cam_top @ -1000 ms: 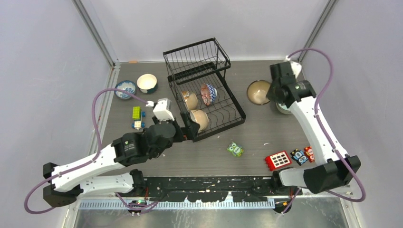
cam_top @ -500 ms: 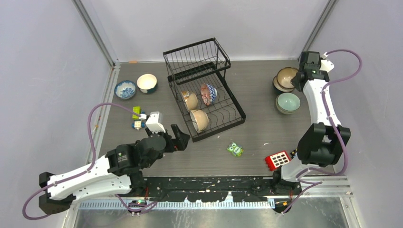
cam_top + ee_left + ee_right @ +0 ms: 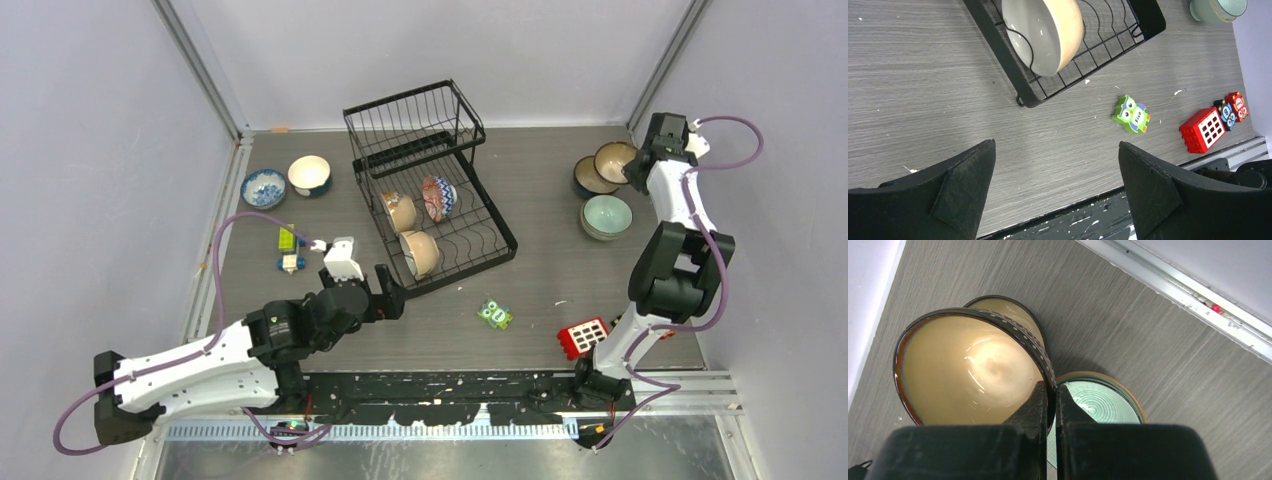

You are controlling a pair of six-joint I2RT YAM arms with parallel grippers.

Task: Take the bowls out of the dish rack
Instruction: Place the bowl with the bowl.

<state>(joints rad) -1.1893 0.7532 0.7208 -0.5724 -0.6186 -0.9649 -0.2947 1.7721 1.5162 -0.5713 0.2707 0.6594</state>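
The black wire dish rack stands mid-table and holds three bowls on edge: a cream one, a tan one and a reddish patterned one. My left gripper hangs open and empty over bare table just before the rack's near corner, with the cream bowl ahead of it. At the far right, my right gripper is shut on the rim of a dark brown bowl, held above another dark bowl and next to a mint green bowl.
A blue-patterned bowl and a cream-and-teal bowl sit at the back left. Toy blocks lie about: green-yellow, a blue one, an owl and a red one. Walls close in on both sides.
My right arm swung the dark brown bowl from beside the rack to the far right corner over the other bowls. My left gripper drew back from the cream bowl in the rack.
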